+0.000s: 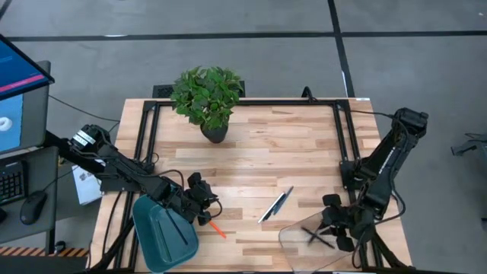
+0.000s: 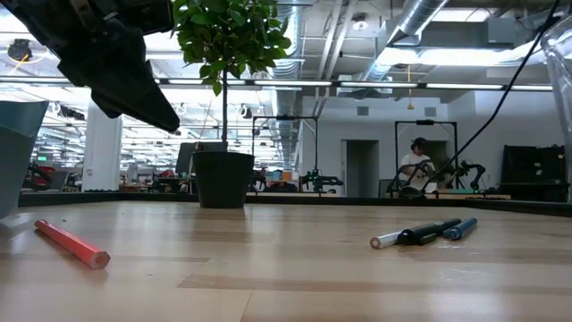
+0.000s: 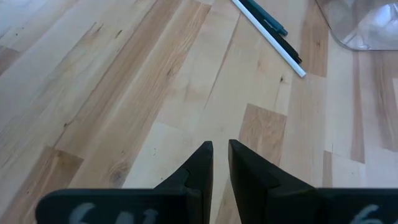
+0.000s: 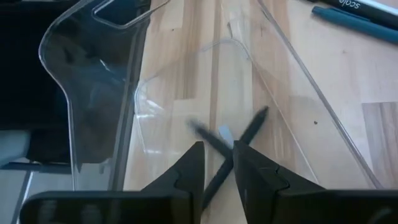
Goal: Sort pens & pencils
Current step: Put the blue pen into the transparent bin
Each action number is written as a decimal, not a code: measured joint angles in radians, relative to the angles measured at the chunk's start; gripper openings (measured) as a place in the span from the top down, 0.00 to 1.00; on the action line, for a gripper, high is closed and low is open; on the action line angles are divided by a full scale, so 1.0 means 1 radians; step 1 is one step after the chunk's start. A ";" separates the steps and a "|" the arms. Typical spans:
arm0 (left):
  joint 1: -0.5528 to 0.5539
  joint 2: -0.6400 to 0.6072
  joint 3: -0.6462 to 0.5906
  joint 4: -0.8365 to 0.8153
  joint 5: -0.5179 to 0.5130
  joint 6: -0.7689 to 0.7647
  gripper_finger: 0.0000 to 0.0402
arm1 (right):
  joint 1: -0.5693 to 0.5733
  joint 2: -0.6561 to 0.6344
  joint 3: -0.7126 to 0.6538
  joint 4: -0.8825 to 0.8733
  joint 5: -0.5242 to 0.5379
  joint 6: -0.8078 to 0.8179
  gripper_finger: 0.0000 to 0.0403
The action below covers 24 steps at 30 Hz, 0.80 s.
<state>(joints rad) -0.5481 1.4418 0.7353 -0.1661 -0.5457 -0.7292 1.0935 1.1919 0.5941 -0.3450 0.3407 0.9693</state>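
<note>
right hand (image 4: pixel 217 163) over clear tray (image 1: pixel 293 237), slightly parted, empty | left hand (image 3: pixel 220 163) near-closed, empty, above table (image 1: pixel 304 144)

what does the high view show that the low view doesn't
Only the high view shows the teal tray as a whole, the clear tray with two crossed dark pens, and the right gripper over it. Only the low view shows the room behind, with a person. Both show the plant, the orange pencil, the three pens lying together, and the left gripper.
</note>
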 joint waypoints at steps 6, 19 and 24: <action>0.000 0.000 0.000 0.000 0.000 0.002 0.90 | -0.008 -0.009 -0.001 -0.002 0.004 -0.077 0.73; 0.000 0.000 0.000 0.000 -0.057 0.006 0.90 | -0.126 -0.218 0.000 -0.022 0.085 -0.215 0.73; 0.000 0.000 0.000 0.000 -0.154 0.007 0.90 | -0.268 -0.263 0.000 -0.205 0.091 -0.194 0.73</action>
<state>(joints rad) -0.5480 1.4418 0.7352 -0.1658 -0.6996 -0.7225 0.8253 0.9290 0.5938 -0.5500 0.4320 0.7758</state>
